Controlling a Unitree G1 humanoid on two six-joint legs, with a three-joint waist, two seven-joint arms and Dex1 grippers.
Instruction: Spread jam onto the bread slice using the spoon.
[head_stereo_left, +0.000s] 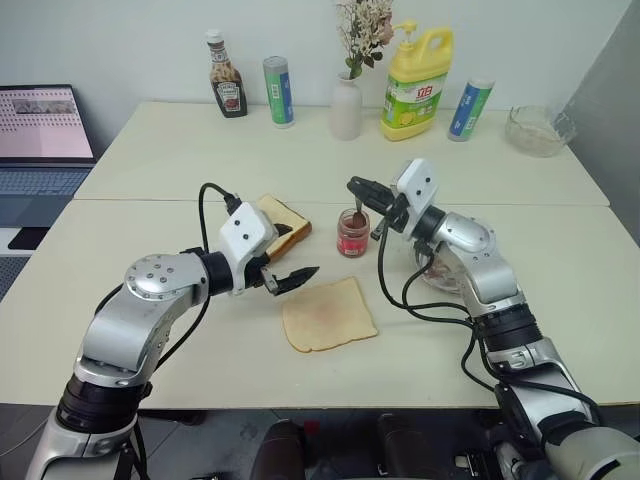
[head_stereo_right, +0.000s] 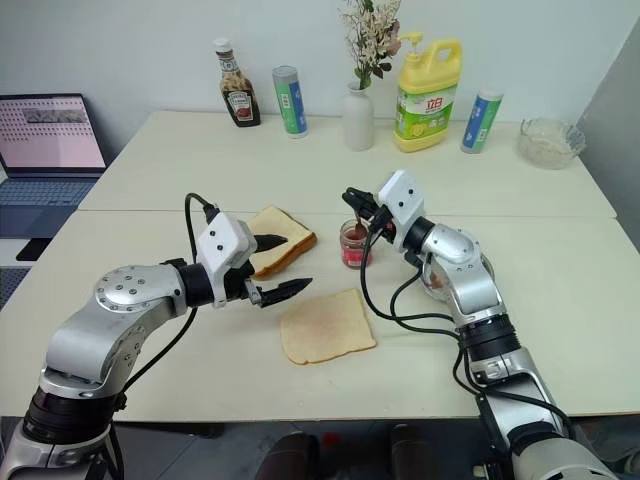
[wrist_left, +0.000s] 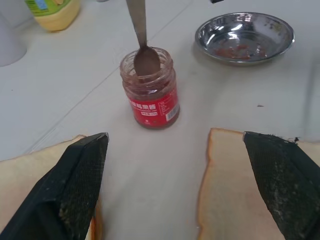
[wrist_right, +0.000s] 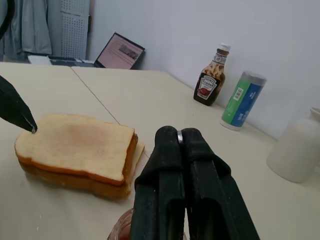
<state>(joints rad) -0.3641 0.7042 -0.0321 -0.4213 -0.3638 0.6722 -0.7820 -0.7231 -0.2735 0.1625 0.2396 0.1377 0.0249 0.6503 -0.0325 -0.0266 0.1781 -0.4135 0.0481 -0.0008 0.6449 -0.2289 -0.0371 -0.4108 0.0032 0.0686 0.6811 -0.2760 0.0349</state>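
A small glass jar of jam (head_stereo_left: 352, 233) stands near the middle of the cream table (head_stereo_left: 150, 160), the bowl of a silver spoon (wrist_left: 145, 59) dipped into its open mouth. The right gripper (head_stereo_left: 366, 191), its two black fingers pressed together on the spoon's slim handle, hovers just above the jar. The bread slice (head_stereo_left: 329, 314) lies flat between the jar and the table's near edge, bare of jam. The left gripper (head_stereo_left: 288, 273) hangs well above the table beside that slice, its jaws spread wide and holding nothing. A thicker slice with darker crust (head_stereo_left: 285, 224) rests just beyond it, beside the jar. A round steel dish (wrist_left: 244, 37) sits on the jar's other side, under the right arm. Along the far edge stand a ketchup bottle (head_stereo_left: 227, 88), two cans, a white vase (head_stereo_left: 346, 108) and a yellow detergent bottle (head_stereo_left: 417, 84)
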